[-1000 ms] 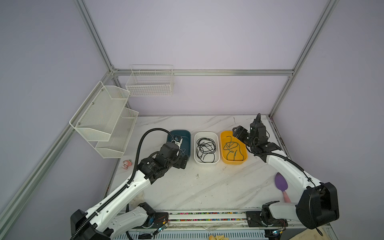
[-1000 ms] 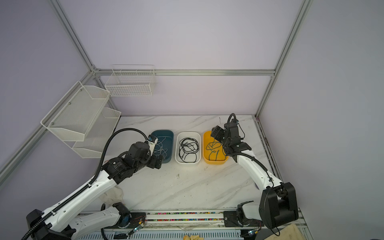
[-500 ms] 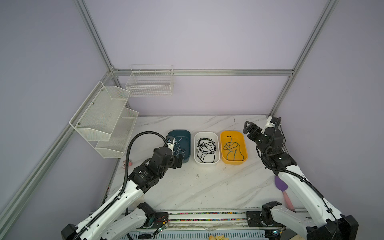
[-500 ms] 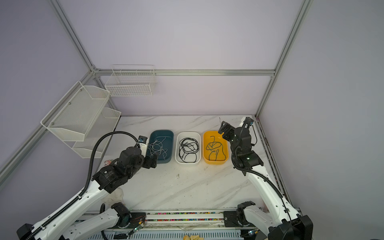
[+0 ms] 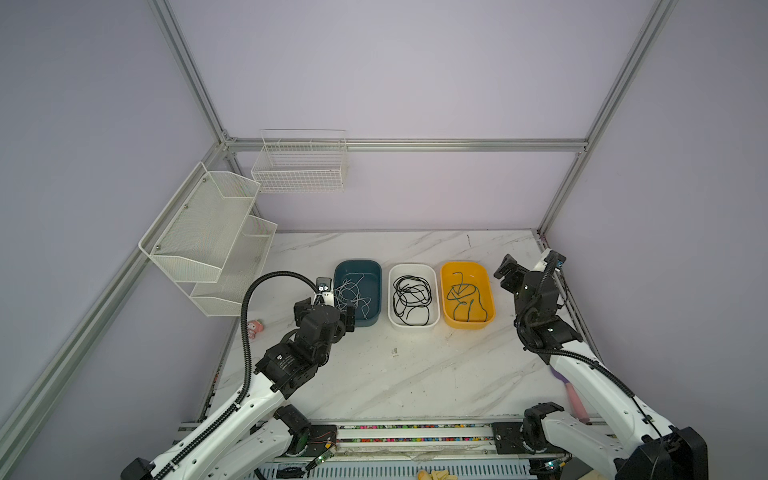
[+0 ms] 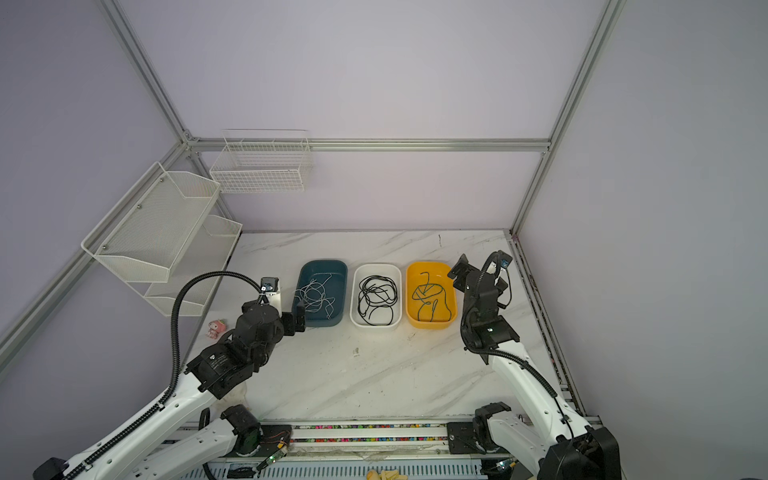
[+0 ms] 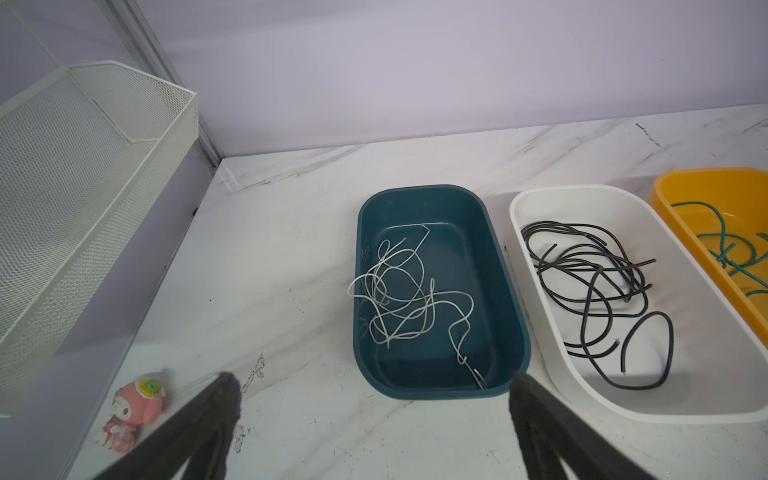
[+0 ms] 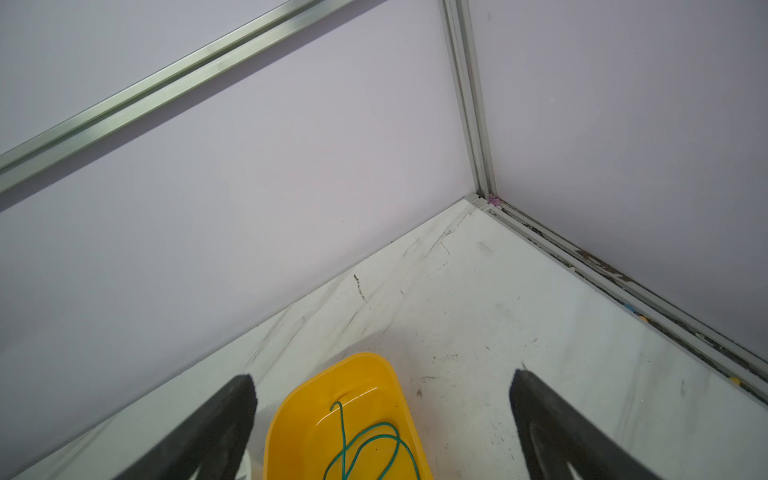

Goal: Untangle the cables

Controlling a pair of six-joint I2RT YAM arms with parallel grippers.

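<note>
Pulled back off the blue tray (image 5: 357,263) since a second ago, the left gripper (image 7: 372,380) hangs wide open and empty at that tray's near end. Loose white cables (image 5: 351,297) lie inside it. Black cables (image 5: 411,299) coil in the white tray (image 5: 413,266) at the middle of the table (image 5: 395,374). A green cable (image 5: 465,299), possibly knotted, lies in the yellow tray (image 5: 461,264). The right gripper (image 8: 382,382), also withdrawn, gapes empty by that tray's far right corner, toward the table's right edge.
</note>
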